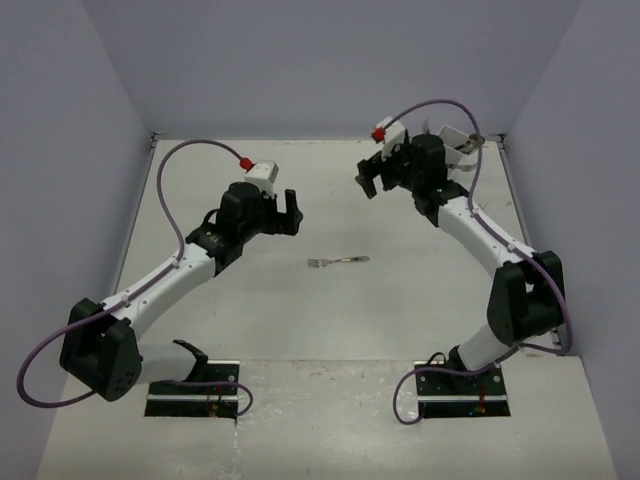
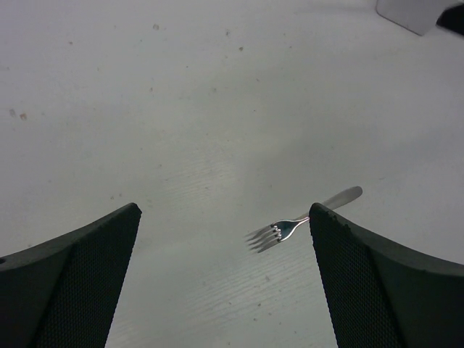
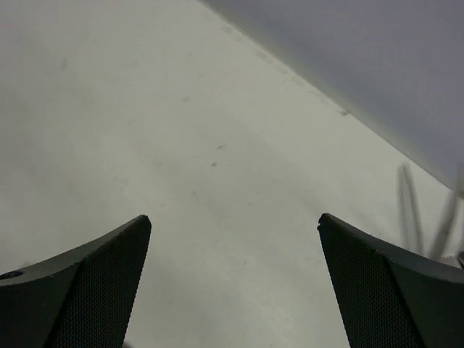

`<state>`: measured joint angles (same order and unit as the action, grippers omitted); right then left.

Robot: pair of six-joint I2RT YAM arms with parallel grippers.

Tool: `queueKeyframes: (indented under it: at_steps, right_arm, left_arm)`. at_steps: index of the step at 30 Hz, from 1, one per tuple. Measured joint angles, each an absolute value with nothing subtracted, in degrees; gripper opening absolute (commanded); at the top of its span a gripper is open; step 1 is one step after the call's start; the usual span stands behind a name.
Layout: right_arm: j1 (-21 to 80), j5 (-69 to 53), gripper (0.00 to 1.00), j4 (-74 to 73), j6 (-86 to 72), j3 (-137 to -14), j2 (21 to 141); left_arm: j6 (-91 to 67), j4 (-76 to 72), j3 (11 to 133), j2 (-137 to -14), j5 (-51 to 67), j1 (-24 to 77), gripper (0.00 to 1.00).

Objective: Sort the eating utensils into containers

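One fork [image 1: 338, 261] lies flat on the table [image 1: 300, 320], nearer the left gripper [image 1: 290, 208] than the right gripper [image 1: 367, 183]; both grippers hover above, fingers spread wide, released.

1. Shows white tubular links between black joint housings on the left arm [image 1: 160, 285] and the right arm [image 1: 480, 235].
2. Ends each arm low down in a chunky black shoulder block.
3. Carries a purple cable [image 1: 175, 215] along each arm, tipped with a red plug [image 1: 245, 160] beside a white camera box [image 1: 263, 173].
4. Sits on black base plates [image 1: 195, 398] with thin red wiring.
5. Keeps the left gripper [image 1: 288, 210] and the right gripper [image 1: 368, 180] all black, with wedge-shaped fingers [image 2: 72, 290] faced in fine dotted mesh.
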<state>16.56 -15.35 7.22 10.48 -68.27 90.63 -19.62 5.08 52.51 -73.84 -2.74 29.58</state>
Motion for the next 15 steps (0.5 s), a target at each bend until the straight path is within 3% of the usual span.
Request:
queueKeyframes:
  at_steps: [6,15]
  right_arm:
    - [28.93,-17.54,0.99,-18.39,24.25,-73.71,98.17]
    - [37.04,-16.03,0.98,-33.39,30.61,-76.01,111.39]
  left_arm:
    - [-23.18,9.17,50.28,-70.59,-8.4,28.88,1.0]
    - [-28.47,12.84,46.04,-68.9,-11.68,27.0,1.0]
